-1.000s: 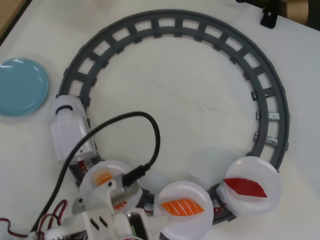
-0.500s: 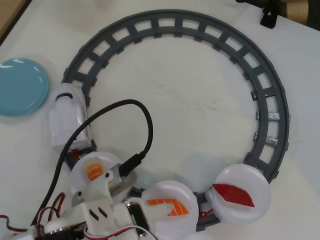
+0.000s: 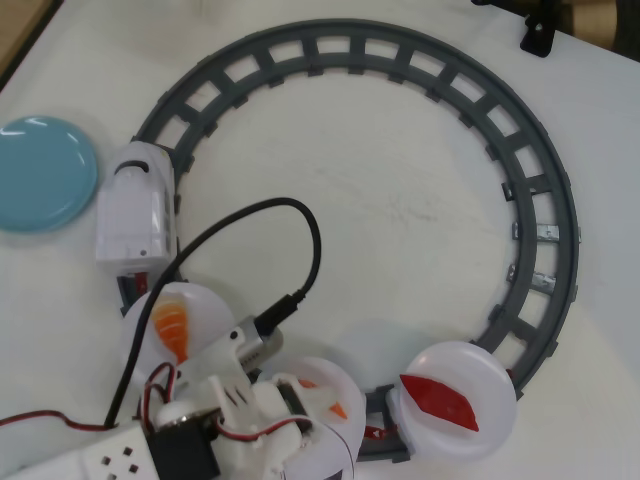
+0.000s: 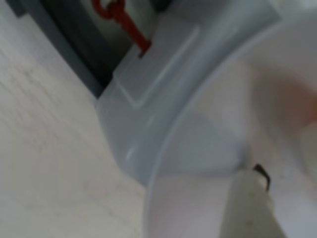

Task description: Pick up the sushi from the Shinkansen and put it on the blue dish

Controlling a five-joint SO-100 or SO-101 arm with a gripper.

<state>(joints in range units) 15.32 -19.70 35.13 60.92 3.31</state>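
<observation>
seen from the overhead view, my arm comes in at the bottom left and my pincer (image 3: pixel 318 405) sits low over the middle white plate (image 3: pixel 345 440) of the shinkansen (image 3: pixel 135 205), hiding most of what lies there. only small orange bits of the sushi (image 3: pixel 338 409) peek out beside my fingers, so i cannot tell whether my fingers are closed on it or merely around it. the train's nose sits on the grey ring track (image 3: pixel 420 60), just beside the blue dish (image 3: pixel 42 172) at the left edge. behind the nose, the first plate (image 3: pixel 205 310) carries the orange shrimp piece (image 3: pixel 172 325), and the last plate (image 3: pixel 490 375) carries the dark red pointed piece (image 3: pixel 438 400). a black cable (image 3: pixel 300 230) loops over the table (image 3: pixel 380 200).

from the wrist view, everything is blurred and very close: a white plate rim (image 4: pixel 198 99) above the grey car (image 4: pixel 148 64), a red coupling (image 4: pixel 119 17), one pale fingertip (image 4: pixel 247 203) at the bottom, and a faint orange smear at the right edge.
</observation>
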